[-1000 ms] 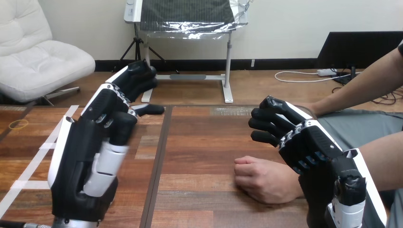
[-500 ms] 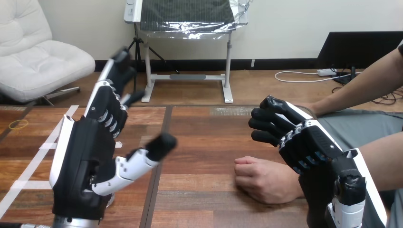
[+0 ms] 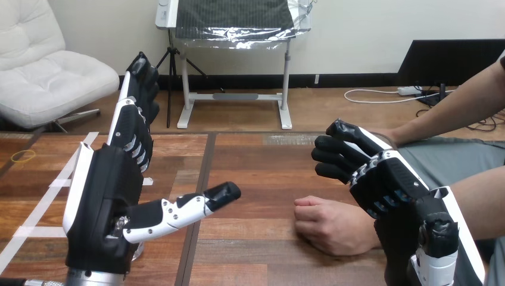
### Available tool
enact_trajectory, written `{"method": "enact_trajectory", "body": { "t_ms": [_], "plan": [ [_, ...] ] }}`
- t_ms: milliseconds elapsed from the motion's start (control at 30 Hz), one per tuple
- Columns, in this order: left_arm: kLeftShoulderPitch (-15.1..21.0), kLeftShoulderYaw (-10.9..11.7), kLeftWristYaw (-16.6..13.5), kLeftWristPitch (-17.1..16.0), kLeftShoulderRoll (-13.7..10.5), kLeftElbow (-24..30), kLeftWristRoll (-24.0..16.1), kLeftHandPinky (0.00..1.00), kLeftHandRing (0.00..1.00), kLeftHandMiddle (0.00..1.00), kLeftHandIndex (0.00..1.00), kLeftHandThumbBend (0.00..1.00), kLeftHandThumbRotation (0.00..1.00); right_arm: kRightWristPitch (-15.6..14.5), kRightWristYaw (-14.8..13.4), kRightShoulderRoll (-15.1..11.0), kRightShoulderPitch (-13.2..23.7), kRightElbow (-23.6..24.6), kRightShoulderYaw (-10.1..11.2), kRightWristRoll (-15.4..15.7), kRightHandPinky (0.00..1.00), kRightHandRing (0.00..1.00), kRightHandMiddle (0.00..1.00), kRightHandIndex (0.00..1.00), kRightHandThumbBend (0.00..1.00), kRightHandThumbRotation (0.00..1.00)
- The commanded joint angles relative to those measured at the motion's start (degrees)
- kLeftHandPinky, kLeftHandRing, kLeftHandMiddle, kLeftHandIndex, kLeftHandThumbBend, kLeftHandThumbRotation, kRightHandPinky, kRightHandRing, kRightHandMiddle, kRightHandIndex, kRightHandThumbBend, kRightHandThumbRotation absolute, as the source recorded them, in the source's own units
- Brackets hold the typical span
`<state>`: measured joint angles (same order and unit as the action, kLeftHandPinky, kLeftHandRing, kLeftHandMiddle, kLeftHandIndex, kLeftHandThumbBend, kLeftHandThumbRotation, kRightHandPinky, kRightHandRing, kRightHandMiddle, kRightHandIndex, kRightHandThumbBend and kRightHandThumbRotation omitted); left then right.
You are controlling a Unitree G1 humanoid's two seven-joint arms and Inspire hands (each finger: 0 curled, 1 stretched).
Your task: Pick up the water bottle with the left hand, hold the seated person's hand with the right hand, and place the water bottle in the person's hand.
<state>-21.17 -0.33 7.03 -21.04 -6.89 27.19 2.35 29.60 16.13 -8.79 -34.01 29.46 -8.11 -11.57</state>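
Observation:
My left hand point(image 3: 101, 208) is raised over the table's left half. It is open, with its fingers point(image 3: 134, 113) straight up and its thumb point(image 3: 196, 202) stretched out to the right. A small clear piece point(image 3: 138, 253) shows at the palm's lower edge. What it belongs to is hidden behind the hand, so I cannot tell whether it is the water bottle. The person's hand point(image 3: 333, 226) rests as a fist on the table at centre right. My right hand point(image 3: 387, 179) hovers just to its right, fingers point(image 3: 333, 156) curled, with nothing in them and apart from the fist.
The person's other forearm point(image 3: 452, 113) reaches in from the upper right behind my right hand. A yellow rubber band point(image 3: 24, 156) lies at the table's far left. White tape lines point(image 3: 47, 199) cross the wood on the left. A dark seam point(image 3: 199, 196) runs down the table's middle.
My left hand's fingers have uncurled and now point straight up, and its thumb has swung out to the right. My right hand and the person's fist have stayed put.

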Motion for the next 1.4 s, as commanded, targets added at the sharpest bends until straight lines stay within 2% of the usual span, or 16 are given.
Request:
{"method": "enact_trajectory", "body": {
  "t_ms": [0,200,367,567,933,1067,1367],
  "plan": [
    [2.54,2.34,-1.57,0.45,-0.13,1.73,-2.03,1.0,1.0,1.0,1.0,1.0,0.02,0.42,-0.31,0.36,1.71,1.16,0.34,-0.68,0.8,0.81,0.81,0.83,0.8,1.0],
    [3.24,4.46,-3.5,1.04,-0.12,1.27,-4.65,1.0,1.0,1.0,1.0,1.0,0.09,0.48,-0.46,0.49,1.53,1.27,0.28,-0.4,0.79,0.81,0.81,0.83,0.81,1.0],
    [4.04,6.41,-4.59,1.83,-0.51,0.46,-4.71,1.0,1.0,1.0,1.0,1.0,0.17,0.57,-0.62,0.56,1.37,1.33,0.26,-0.08,0.79,0.81,0.81,0.83,0.81,1.0],
    [6.06,9.88,-6.17,0.21,-2.03,-2.56,-6.25,1.0,1.0,1.0,1.0,1.0,0.24,0.81,-0.62,0.62,1.32,1.24,0.18,-0.14,0.79,0.81,0.81,0.83,0.81,1.0],
    [8.11,14.89,-9.38,3.77,-3.24,-4.13,-8.31,1.0,0.99,0.98,0.95,1.0,0.38,1.19,-0.54,0.62,1.3,1.2,0.17,-0.09,0.79,0.81,0.81,0.83,0.79,1.0],
    [8.54,16.18,-10.06,4.39,-3.83,-4.58,-9.04,0.95,0.96,0.97,0.94,1.0,0.43,1.28,-0.55,0.62,1.28,1.21,0.21,0.0,0.79,0.81,0.81,0.83,0.79,1.0],
    [9.07,18.4,-10.24,7.39,-4.67,-4.73,-8.35,0.87,0.94,0.95,0.93,1.0,0.46,1.25,-0.46,0.56,1.19,1.29,0.18,-0.4,0.79,0.81,0.81,0.83,0.79,1.0]
  ]
}}
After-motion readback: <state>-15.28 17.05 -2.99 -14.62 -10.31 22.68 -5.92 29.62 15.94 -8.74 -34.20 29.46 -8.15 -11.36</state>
